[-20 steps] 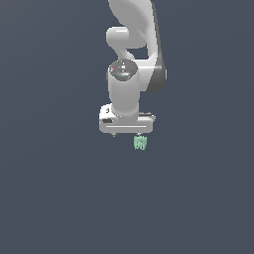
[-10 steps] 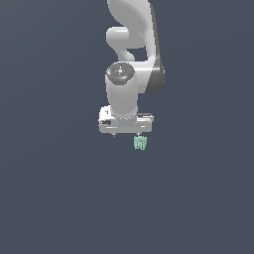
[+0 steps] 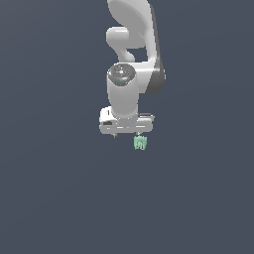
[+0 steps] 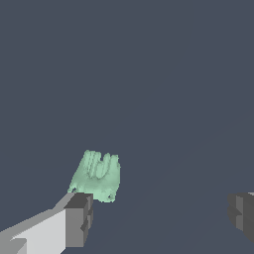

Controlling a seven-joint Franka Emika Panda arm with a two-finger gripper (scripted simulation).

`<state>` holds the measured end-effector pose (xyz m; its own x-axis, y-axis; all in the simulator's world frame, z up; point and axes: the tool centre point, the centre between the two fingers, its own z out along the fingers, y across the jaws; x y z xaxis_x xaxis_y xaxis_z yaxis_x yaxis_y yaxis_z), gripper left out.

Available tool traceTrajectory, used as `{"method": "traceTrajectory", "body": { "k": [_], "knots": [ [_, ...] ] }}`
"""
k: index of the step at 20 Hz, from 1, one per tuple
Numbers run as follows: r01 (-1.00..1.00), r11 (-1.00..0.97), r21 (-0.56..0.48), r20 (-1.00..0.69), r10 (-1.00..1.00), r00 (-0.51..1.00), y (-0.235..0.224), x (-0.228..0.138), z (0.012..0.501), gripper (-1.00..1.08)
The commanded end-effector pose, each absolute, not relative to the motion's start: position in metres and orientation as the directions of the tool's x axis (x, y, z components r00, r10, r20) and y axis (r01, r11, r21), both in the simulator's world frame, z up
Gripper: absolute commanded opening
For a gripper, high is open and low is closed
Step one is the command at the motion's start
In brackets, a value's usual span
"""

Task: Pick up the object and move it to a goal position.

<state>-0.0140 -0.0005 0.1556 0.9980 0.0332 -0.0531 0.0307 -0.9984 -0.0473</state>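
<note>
The object [image 3: 141,143], a tiny pale mint-green block with darker grooves, sits just below the white robot hand, toward the exterior view's right of the hand's underside, against a plain dark grey-blue surface [image 3: 59,198]. The white Panda arm [image 3: 133,44] comes down from the top of the exterior view, its wrist pointing straight down. In the wrist view the object [image 4: 96,176] lies just beside the tip of one dark-padded finger [image 4: 78,218], at its far corner rather than between the two pads; whether block and pad actually touch cannot be told. The other finger [image 4: 242,214] stands well apart at the opposite edge. The gripper [image 4: 159,218] is spread wide, released, grasping nothing, with only bare surface between its fingers.
</note>
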Motion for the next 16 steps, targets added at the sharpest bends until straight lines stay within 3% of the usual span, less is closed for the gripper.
{"method": "traceTrajectory", "body": {
  "k": [1,16],
  "knots": [
    [0.064,-0.997,-0.046,-0.051,0.066,0.996,0.001,-0.015,0.154,1.0],
    [0.454,-0.89,-0.034,-0.032,0.455,0.89,0.018,-0.024,0.13,1.0]
  ]
}}
